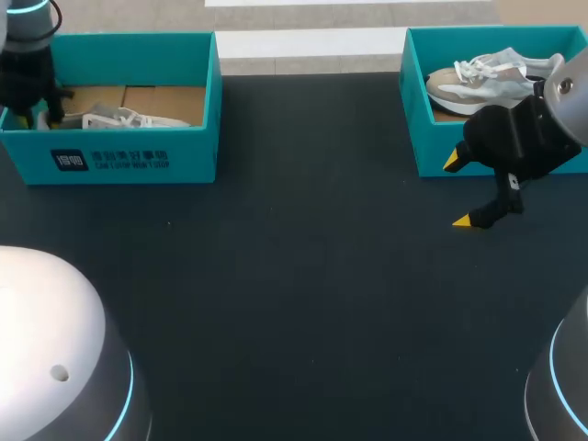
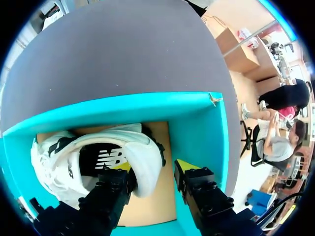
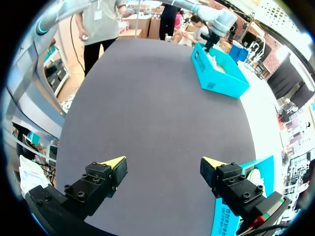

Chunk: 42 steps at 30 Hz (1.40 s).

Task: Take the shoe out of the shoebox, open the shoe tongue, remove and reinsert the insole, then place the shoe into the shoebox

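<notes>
A white shoe (image 1: 129,119) lies in the left teal shoebox (image 1: 119,156). My left gripper (image 1: 44,112) hangs inside that box at its left end. In the left wrist view the left gripper (image 2: 152,167) straddles the heel of the white shoe (image 2: 123,147): one finger sits inside the shoe's mouth against the heel collar, while the other stands outside it with a small gap, beside the box wall (image 2: 197,128). The jaws are open. My right gripper (image 1: 457,191) hovers wide open over the dark table, just in front of the right box, holding nothing (image 3: 164,162).
A second teal shoebox (image 1: 418,119) at the back right holds a beige and white shoe (image 1: 487,78). Dark table (image 1: 303,276) stretches between the two boxes. From the right wrist view the left box (image 3: 219,73) shows far across the table.
</notes>
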Tool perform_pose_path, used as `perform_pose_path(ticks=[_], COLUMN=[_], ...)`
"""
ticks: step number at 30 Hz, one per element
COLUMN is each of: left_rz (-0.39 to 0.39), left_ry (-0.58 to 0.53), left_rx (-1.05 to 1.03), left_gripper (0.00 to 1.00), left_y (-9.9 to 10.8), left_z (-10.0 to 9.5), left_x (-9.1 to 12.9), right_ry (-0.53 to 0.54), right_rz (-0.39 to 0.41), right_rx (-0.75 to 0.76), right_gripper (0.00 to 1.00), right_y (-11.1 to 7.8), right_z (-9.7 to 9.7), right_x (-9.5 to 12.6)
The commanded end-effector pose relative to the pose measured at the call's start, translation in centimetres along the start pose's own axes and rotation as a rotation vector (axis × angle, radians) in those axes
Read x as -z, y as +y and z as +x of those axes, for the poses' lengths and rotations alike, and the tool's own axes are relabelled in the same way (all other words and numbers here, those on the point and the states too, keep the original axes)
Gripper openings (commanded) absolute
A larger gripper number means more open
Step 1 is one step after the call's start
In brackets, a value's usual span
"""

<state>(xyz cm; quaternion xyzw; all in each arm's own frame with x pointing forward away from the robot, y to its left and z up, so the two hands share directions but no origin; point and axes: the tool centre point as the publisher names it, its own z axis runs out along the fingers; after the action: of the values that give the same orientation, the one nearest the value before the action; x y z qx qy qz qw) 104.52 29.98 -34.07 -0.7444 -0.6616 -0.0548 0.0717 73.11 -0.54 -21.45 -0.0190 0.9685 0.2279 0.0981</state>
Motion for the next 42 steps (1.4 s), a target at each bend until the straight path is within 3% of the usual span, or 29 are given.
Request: perform_pose_path(ticks=[1,13,27,32,37,42], left_rz=[0.003,-0.009,-0.010,-0.014,-0.009,-0.018], left_ry=[-0.017,-0.081,-0.209,-0.218,-0.243,-0.243], left_rx=[-0.007,-0.042,-0.051,-0.044,-0.058,-0.039], left_gripper=[0.51,0.62,0.57,0.63,0.86,0.90], left_y=[-0.3,-1.4,-2.5,-3.6,-5.7,-7.4], left_z=[0.1,0.4,1.7,1.7,1.7,2.0], left_x=[0.9,3.4,9.6,11.1,12.7,13.8], right_ry=[0.000,0.000,0.000,0.000,0.000,-0.027], right_rz=[0.004,0.004,0.004,0.004,0.004,0.007], right_rx=[-0.001,-0.001,-0.001,-0.001,-0.001,-0.276], right_gripper=[1.00,1.00,1.00,1.00,1.00,1.00], right_y=[0.1,0.1,0.1,0.1,0.1,-1.7], right_z=[0.0,0.0,0.0,0.0,0.0,-1.5], right_x=[-0.2,-0.2,-0.2,-0.2,-0.2,0.8])
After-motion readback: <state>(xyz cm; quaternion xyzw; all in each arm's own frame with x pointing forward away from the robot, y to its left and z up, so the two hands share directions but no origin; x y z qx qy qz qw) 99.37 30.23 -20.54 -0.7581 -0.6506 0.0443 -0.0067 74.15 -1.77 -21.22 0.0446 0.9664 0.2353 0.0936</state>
